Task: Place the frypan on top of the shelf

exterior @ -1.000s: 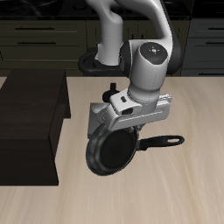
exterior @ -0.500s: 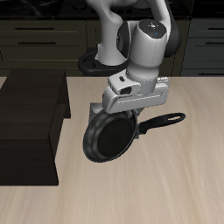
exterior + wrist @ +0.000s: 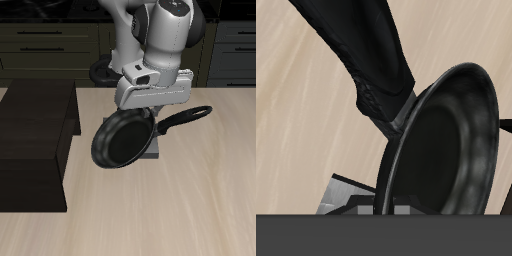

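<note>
The frypan (image 3: 122, 141), round and black with a glossy rim, hangs tilted in the air above the table, its long handle (image 3: 186, 119) pointing away from the shelf. My gripper (image 3: 157, 124) is shut on the pan's rim close to the handle. The shelf (image 3: 36, 112), a large dark stepped wooden unit with a flat top, stands beside the pan, which is about level with its top and apart from it. In the wrist view the pan (image 3: 448, 140) and its handle (image 3: 368, 55) fill the frame over the light wooden table.
A grey square burner plate (image 3: 153, 153) lies on the table under the pan; it also shows in the wrist view (image 3: 342, 192). Dark drawer cabinets (image 3: 50, 42) run along the back. The robot's black base (image 3: 104, 72) stands behind the gripper.
The gripper has risen with the frypan and drawn back a little toward the robot's base. The pan now hangs higher, near the level of the shelf's top.
</note>
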Robot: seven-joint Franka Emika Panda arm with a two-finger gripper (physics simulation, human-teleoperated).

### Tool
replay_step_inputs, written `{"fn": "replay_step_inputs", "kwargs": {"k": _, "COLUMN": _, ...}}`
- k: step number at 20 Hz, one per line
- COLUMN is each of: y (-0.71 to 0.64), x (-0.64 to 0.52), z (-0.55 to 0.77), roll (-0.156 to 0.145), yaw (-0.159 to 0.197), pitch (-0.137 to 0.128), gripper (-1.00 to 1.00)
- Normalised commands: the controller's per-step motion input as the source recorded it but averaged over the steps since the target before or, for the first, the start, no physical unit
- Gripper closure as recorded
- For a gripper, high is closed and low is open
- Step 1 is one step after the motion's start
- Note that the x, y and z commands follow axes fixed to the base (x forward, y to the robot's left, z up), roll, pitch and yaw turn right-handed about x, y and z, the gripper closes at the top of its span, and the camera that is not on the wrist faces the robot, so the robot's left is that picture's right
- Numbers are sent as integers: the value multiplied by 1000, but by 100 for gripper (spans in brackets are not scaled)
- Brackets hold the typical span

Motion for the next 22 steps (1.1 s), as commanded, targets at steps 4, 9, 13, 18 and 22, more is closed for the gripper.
{"fn": "replay_step_inputs", "kwargs": {"k": 4, "y": -39, "x": -61, "z": 259, "roll": -10, "yaw": -9, "pitch": -21, "gripper": 100}}
{"fn": "replay_step_inputs", "kwargs": {"k": 9, "y": -32, "x": -59, "z": 308, "roll": -7, "yaw": 8, "pitch": -32, "gripper": 100}}
{"fn": "replay_step_inputs", "kwargs": {"k": 13, "y": 72, "x": -61, "z": 264, "roll": 9, "yaw": 8, "pitch": -25, "gripper": 100}}
{"fn": "replay_step_inputs", "kwargs": {"k": 18, "y": 110, "x": -71, "z": 253, "roll": 23, "yaw": 3, "pitch": -18, "gripper": 100}}
{"fn": "replay_step_inputs", "kwargs": {"k": 22, "y": 71, "x": -115, "z": 372, "roll": 10, "yaw": -11, "pitch": -31, "gripper": 100}}
